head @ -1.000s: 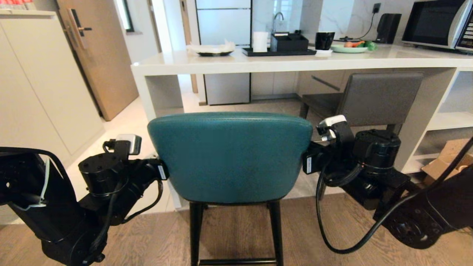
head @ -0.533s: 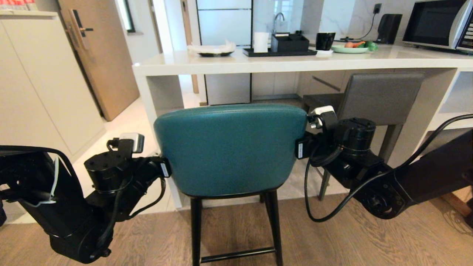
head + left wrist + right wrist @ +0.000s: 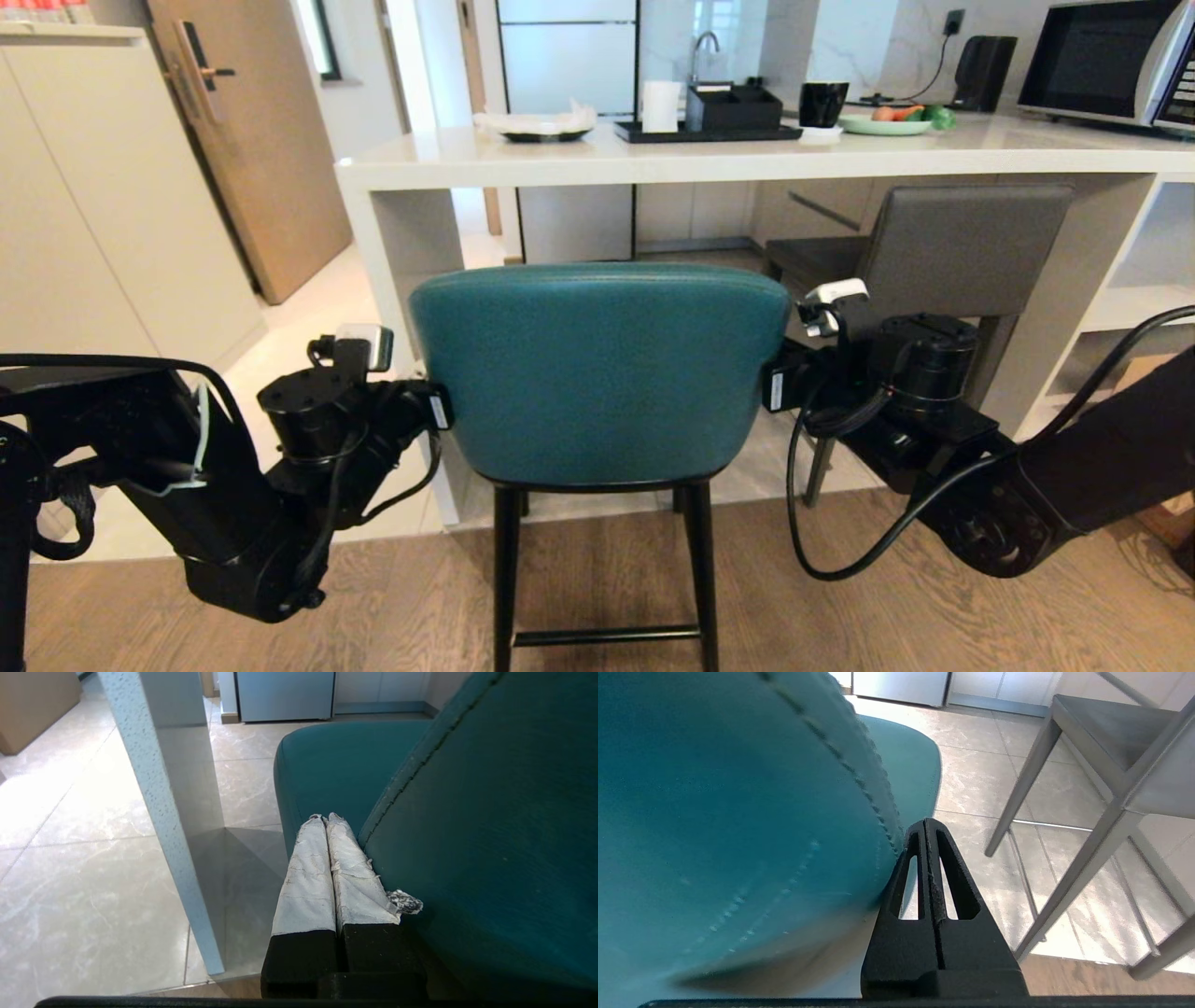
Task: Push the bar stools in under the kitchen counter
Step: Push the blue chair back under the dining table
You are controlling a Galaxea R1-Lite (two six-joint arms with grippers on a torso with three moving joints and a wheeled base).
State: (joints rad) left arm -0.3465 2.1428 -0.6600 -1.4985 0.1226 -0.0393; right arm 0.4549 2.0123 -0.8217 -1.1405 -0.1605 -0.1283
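The teal bar stool (image 3: 597, 373) stands in front of the white kitchen counter (image 3: 747, 163), its back to me. The seat (image 3: 336, 760) is partly under the counter's edge, next to the side panel (image 3: 154, 802). My left gripper (image 3: 324, 817) is shut, with its taped fingers lying against the left edge of the stool's back. On the right edge (image 3: 714, 812) my right gripper (image 3: 927, 821) rests in the same way, also shut. In the head view both sets of fingertips are hidden behind the back. The grey bar stool (image 3: 971, 243) sits tucked under the counter to the right.
On the counter are a black tray with an organiser (image 3: 733, 107), a black mug (image 3: 823, 103), a green plate of vegetables (image 3: 887, 121) and a microwave (image 3: 1102, 61). White shelves (image 3: 1148, 308) close the counter's right end. A cabinet (image 3: 93, 205) and a door (image 3: 252, 140) stand at left.
The teal stool has slid away from me toward the counter and a little to the right. Both arms have stretched forward with it, staying at the edges of its back.
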